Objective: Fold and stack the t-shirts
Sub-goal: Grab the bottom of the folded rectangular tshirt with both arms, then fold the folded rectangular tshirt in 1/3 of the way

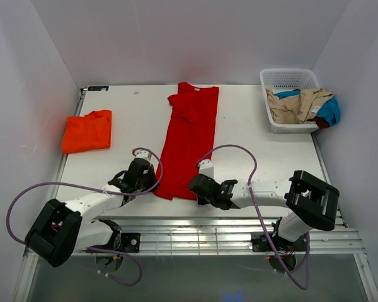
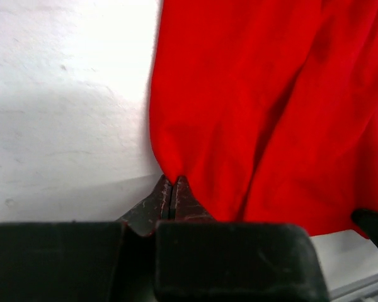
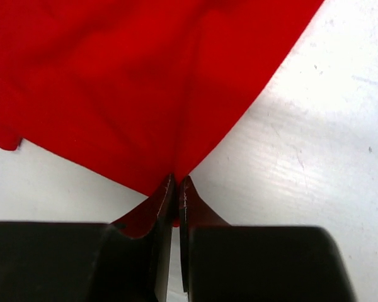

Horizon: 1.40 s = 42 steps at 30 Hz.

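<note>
- Your left gripper [image 2: 172,184] has its jaws clenched on the near-left corner of the red t-shirt [image 1: 190,141]. The cloth bunches into a point right where the tips meet.
- Your right gripper [image 3: 177,181] is likewise pinched shut on the near-right corner of the same hem, with red fabric fanning away from the tips.
- The red t-shirt lies flat on the counter [image 1: 252,145] as a narrow strip. Its long axis runs straight away from you, with the collar at the far end and the hem at the near end between the two arms.
- So the whole garment lies ahead of both sets of jaws, and each arm is on its own side of the strip, about equally near.
- The next move looks like a lift of the hem carried forward along that axis towards the collar. Keep both corners level, or the fold will skew.
- The orange t-shirt [image 1: 87,131] sits folded at the left, well apart from the red one. Your left arm is the nearer for stacking later.
</note>
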### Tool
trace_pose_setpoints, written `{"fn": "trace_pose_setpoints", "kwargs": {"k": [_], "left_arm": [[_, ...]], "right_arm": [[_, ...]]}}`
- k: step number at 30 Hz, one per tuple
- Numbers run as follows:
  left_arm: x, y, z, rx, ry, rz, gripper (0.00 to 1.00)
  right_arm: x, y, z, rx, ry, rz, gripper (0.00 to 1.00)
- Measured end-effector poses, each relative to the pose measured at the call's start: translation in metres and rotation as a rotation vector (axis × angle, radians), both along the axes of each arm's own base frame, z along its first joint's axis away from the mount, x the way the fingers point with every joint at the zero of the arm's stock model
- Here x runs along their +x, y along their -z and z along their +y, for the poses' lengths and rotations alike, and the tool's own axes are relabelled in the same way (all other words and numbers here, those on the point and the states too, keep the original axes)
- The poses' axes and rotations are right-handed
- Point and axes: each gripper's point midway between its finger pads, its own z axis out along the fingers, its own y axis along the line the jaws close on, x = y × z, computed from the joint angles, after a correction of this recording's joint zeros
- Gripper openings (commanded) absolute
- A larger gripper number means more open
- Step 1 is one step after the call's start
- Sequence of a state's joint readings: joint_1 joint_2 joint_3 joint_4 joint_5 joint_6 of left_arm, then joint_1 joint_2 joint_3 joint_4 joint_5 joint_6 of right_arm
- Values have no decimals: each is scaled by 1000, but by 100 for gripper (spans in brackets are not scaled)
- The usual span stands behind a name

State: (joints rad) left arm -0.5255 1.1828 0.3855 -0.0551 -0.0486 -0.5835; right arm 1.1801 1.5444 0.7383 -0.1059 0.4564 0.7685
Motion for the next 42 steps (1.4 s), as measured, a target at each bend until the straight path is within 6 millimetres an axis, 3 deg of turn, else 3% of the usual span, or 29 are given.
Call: {"fn": "trace_pose_setpoints", "kwargs": {"k": [5, 13, 18, 22, 25, 33, 37, 42], "left_arm": [[-34, 0, -19, 4, 79, 38, 0], [-107, -8, -41, -1, 176, 117, 0], [-117, -37, -46, -91, 137, 47, 0], [-99, -62, -51, -145, 84, -62, 0], [-84, -71, -58, -150, 62, -129, 0], [-48, -64, -74, -62, 25, -258, 0], [-25, -71, -84, -56, 4, -351, 0], [9, -61, -86, 19, -24, -395, 0]], "right_arm": [[-24, 0, -12, -60, -6, 13, 8], [-85, -4, -36, -150, -42, 42, 8], [-91, -15, -45, -189, -10, 10, 8], [-75, -38, -37, -172, 35, -68, 8], [-59, -56, -31, -151, 75, -126, 8], [1, -78, -48, -191, 176, -249, 8], [40, -87, -52, -187, 212, -306, 8], [85, -92, -59, -199, 227, -358, 8]]}}
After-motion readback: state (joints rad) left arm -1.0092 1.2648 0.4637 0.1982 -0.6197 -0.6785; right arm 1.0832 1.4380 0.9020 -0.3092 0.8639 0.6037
